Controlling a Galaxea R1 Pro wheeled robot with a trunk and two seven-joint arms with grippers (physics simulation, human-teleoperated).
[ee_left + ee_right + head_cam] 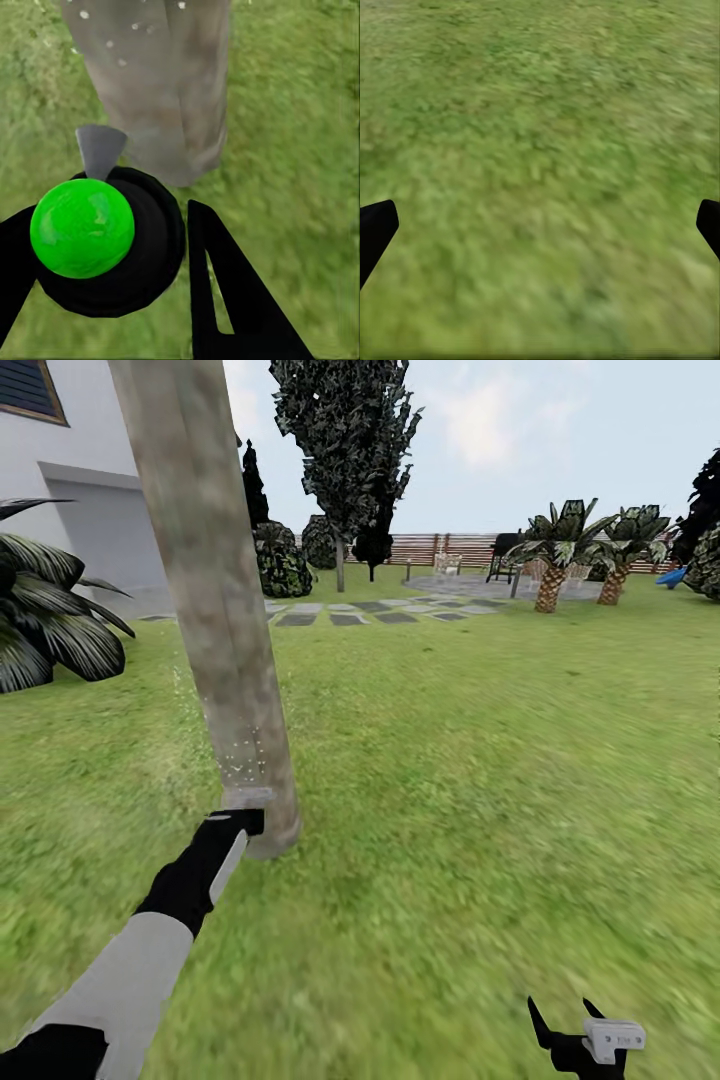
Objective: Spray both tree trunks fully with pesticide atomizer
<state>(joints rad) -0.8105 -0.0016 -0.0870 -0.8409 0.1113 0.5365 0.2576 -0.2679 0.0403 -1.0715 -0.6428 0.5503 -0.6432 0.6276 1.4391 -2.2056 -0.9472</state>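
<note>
Gripping the atomizer [84, 229] in the left gripper [112, 247], fingers closed around its black body, grey nozzle aiming at the trunk [215, 600] just ahead, near its base on the lawn [470, 780]. Scattering pale droplets [240, 760] across the lower bark. Hanging low over grass, the right gripper [568, 1020], fingers spread wide and holding nothing. Standing farther back near the fence [440, 547], a second tree [345, 450].

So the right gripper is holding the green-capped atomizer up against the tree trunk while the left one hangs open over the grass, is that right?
Sides swapped: the left gripper holds the green-capped atomizer at the tree trunk, per the left wrist view; the right gripper hangs open over grass.
</note>
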